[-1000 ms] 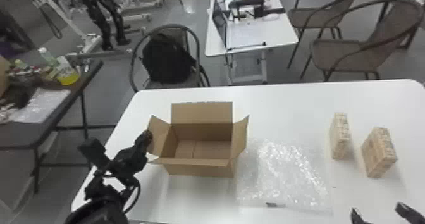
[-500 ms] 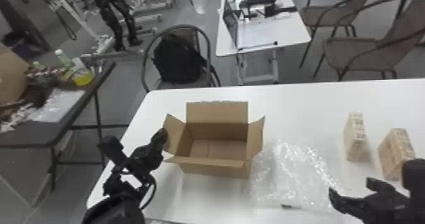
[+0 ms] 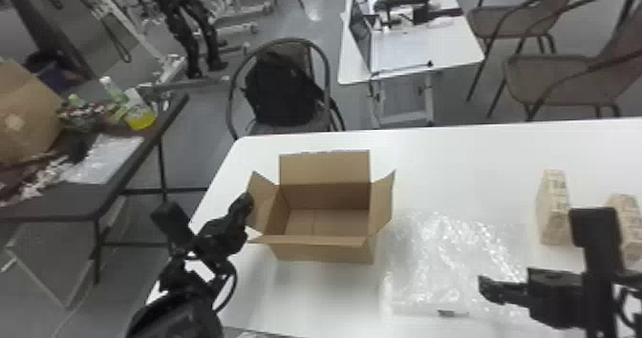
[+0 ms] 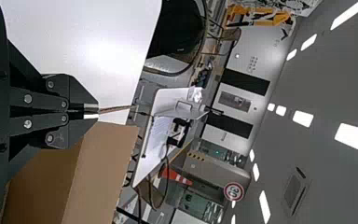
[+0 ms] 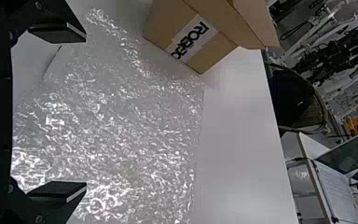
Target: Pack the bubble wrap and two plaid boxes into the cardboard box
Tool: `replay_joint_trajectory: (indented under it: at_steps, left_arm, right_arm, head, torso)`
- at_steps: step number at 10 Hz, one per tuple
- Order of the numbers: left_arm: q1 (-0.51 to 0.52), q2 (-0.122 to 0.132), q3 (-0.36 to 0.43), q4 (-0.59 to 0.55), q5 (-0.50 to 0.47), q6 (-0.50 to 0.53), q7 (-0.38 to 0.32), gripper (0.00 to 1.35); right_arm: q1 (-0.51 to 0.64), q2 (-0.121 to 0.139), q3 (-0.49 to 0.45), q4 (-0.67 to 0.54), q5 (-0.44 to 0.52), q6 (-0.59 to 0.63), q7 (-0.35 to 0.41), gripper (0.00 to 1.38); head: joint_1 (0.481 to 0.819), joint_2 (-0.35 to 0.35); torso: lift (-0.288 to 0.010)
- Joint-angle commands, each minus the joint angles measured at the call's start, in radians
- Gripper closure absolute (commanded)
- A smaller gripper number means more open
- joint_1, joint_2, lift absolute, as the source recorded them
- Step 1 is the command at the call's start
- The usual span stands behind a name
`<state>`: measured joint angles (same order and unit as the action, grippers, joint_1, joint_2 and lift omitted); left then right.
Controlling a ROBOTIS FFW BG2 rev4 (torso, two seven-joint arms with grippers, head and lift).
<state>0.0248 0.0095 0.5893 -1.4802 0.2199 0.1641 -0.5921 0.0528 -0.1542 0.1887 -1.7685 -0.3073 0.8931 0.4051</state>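
1. Cardboard box (image 3: 325, 251): upright on the white table (image 3: 468, 160), flaps spread, interior empty.
2. Bubble wrap (image 3: 439, 260): lies flat on the table, just beside the box on the robot's right.
3. Plaid boxes: one (image 3: 552, 208) stands beyond the wrap's right side; the other (image 3: 623, 205) is farther right, partly hidden behind the right arm. Both outside the cardboard box.
4. Left gripper (image 3: 247, 204): at the box's left flap. Jaws closed, flap edge pinched between the fingertips.
5. Right gripper (image 3: 485, 288): above the wrap, near its right side. Jaws spread wide, nothing between them in grip; wrist view shows wrap beneath.
6. Background: black backpack (image 3: 282, 91) on a chair behind the table.
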Motion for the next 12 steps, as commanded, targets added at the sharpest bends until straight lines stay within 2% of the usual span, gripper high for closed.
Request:
replay_joint_trajectory:
  at_steps: [1, 2, 3, 4, 5, 6, 7, 9, 12]
  left_arm:
    - [0.004, -0.003, 0.001, 0.000, -0.001, 0.002, 0.000, 1.21]
    - [0.001, -0.003, -0.003, 0.000, -0.004, 0.003, 0.000, 1.21]
    - [0.000, -0.003, -0.008, 0.000, -0.004, 0.003, 0.000, 1.21]
    - [-0.006, -0.003, -0.013, 0.000, -0.004, 0.005, 0.000, 1.21]
    - [-0.009, -0.002, -0.017, 0.000, -0.004, 0.006, 0.000, 1.21]
    - [-0.009, -0.002, -0.017, 0.000, -0.002, 0.005, 0.000, 1.21]
    - [-0.008, -0.002, -0.020, 0.000, 0.001, 0.005, 0.000, 1.21]
    - [-0.009, -0.002, -0.026, 0.000, 0.001, 0.003, 0.000, 1.21]
    - [-0.013, -0.003, -0.034, 0.000, 0.007, 0.000, 0.000, 1.21]
  right_arm:
    - [-0.094, 0.008, 0.051, 0.116, -0.093, 0.012, 0.001, 0.20]
    - [-0.163, 0.021, 0.097, 0.193, -0.125, 0.026, 0.001, 0.21]
    - [-0.226, 0.044, 0.133, 0.264, -0.104, 0.063, 0.001, 0.21]
    - [-0.272, 0.077, 0.144, 0.308, -0.029, 0.109, 0.003, 0.20]
    - [-0.294, 0.105, 0.144, 0.294, 0.090, 0.152, 0.003, 0.20]
    - [-0.306, 0.127, 0.143, 0.273, 0.191, 0.175, 0.001, 0.20]
    - [-0.326, 0.142, 0.141, 0.287, 0.232, 0.179, 0.001, 0.20]
    - [-0.376, 0.155, 0.149, 0.429, 0.218, 0.148, 0.003, 0.21]
    - [-0.435, 0.155, 0.164, 0.594, 0.327, 0.130, 0.047, 0.21]
  head:
    - [0.695, 0.350]
    - [0.695, 0.350]
    - [0.695, 0.350]
    - [0.695, 0.350]
    - [0.695, 0.350]
    - [0.695, 0.350]
    - [0.695, 0.350]
    - [0.695, 0.350]
    - [0.695, 0.350]
  torso:
    - [-0.050]
    - [-0.050]
    - [-0.050]
    - [-0.050]
    - [-0.050]
    - [-0.050]
    - [-0.050]
    - [-0.050]
    - [-0.050]
